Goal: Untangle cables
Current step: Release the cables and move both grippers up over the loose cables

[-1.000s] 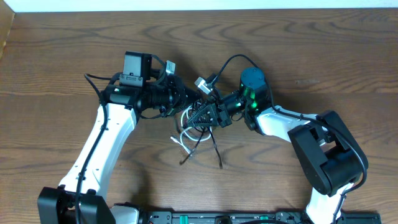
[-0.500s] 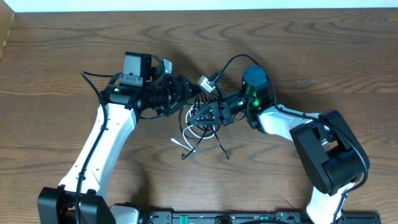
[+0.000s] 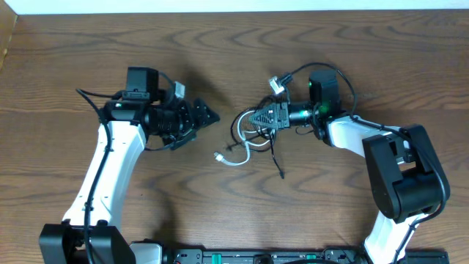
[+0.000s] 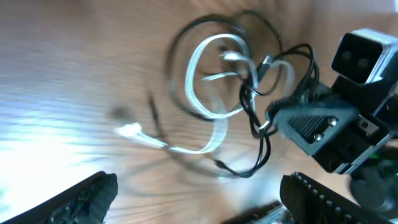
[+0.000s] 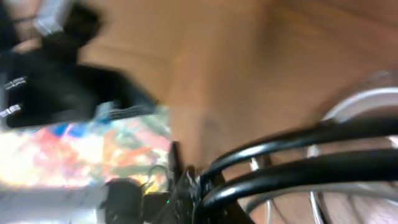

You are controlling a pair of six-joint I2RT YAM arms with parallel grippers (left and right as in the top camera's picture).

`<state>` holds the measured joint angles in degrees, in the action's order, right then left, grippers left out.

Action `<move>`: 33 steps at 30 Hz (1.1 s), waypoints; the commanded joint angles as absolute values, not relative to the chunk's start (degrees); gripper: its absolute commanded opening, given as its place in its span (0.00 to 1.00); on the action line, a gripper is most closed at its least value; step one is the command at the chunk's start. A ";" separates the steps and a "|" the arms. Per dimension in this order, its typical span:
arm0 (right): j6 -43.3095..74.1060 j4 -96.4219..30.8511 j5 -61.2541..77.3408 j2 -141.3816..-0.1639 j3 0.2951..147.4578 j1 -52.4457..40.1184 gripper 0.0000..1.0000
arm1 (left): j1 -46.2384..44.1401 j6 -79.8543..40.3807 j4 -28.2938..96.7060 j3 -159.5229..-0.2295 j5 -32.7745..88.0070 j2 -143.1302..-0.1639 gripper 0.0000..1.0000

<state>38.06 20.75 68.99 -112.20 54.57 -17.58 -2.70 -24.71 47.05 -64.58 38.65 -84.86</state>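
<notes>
The cables [image 3: 245, 138] are a small tangle of black loops and one white cord just right of the table's middle. The white cord's plug end [image 3: 222, 157] trails left and a black end [image 3: 281, 174] trails down. My right gripper [image 3: 254, 119] is shut on black strands at the tangle's top edge; in the right wrist view two thick black cables [image 5: 311, 155] run out of its pinched tip [image 5: 208, 193]. My left gripper [image 3: 206, 115] stands open and empty, left of the tangle and apart from it. The left wrist view shows the white loop [image 4: 217, 74] and black loops [image 4: 255, 124] beyond its spread fingers [image 4: 87, 199].
Bare dark wood table [image 3: 352, 59] surrounds the tangle. The two arms face each other across it, left arm body [image 3: 110, 169] at the left, right arm body [image 3: 396, 176] at the right. A black rail [image 3: 256, 257] runs along the front edge.
My left gripper opened, let go of the tangle and drew back to the left. My right gripper moved right and down, carrying the cables with it.
</notes>
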 commanded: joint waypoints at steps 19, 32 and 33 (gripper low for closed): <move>5.89 -34.92 9.39 -109.89 81.87 -36.71 0.09 | -2.96 -16.97 57.60 -64.23 21.37 -84.88 0.89; 1.45 -45.52 10.00 -109.08 89.32 -38.48 0.99 | -2.98 -18.33 61.54 -64.58 22.09 -83.33 0.77; 0.95 -47.37 10.00 -108.95 90.41 -37.95 0.99 | -3.18 -18.68 61.52 -64.75 22.31 -82.59 0.77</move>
